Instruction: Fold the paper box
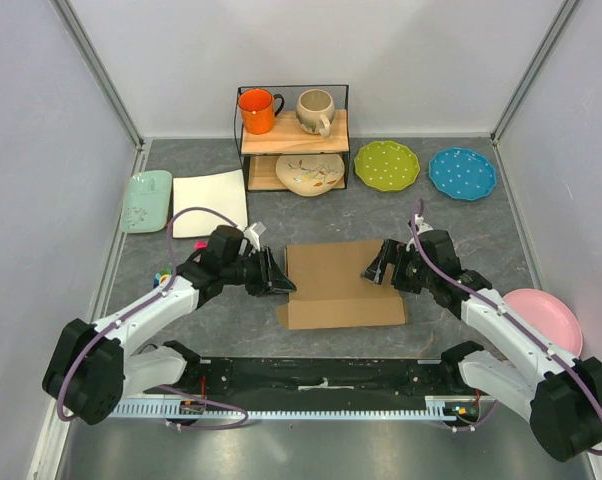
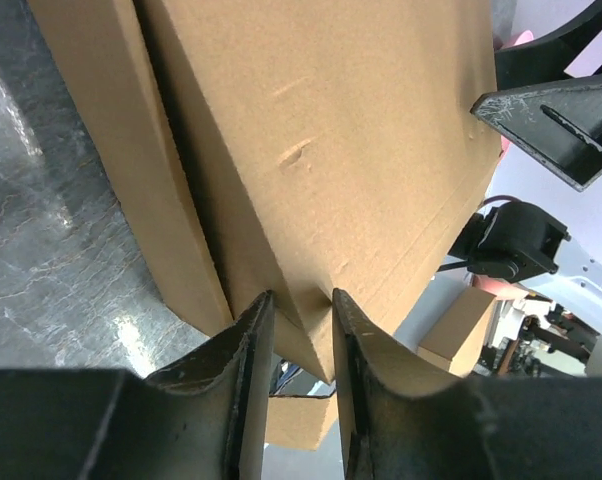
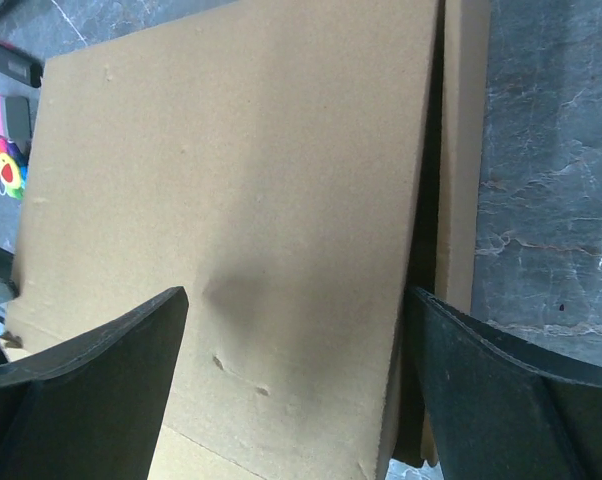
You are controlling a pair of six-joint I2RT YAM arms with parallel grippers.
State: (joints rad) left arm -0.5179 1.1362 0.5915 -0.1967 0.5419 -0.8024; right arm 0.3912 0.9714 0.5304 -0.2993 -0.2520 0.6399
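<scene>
The paper box (image 1: 341,283) is brown cardboard and lies nearly flat in the middle of the table. My left gripper (image 1: 278,272) is at its left edge. In the left wrist view the left gripper (image 2: 301,300) has its fingers close together, pinching a folded cardboard corner of the box (image 2: 361,150). My right gripper (image 1: 379,265) is at the box's far right corner. In the right wrist view the right gripper (image 3: 296,295) is wide open just above the box's top panel (image 3: 231,170), with one finger past its right edge. It holds nothing.
At the back, a wire rack (image 1: 292,135) holds an orange mug (image 1: 257,110), a beige mug (image 1: 316,110) and a patterned dish (image 1: 309,173). Green plate (image 1: 386,165), blue plate (image 1: 462,172), pink plate (image 1: 547,316) on the right. White square plate (image 1: 209,203) and mint tray (image 1: 147,198) on the left.
</scene>
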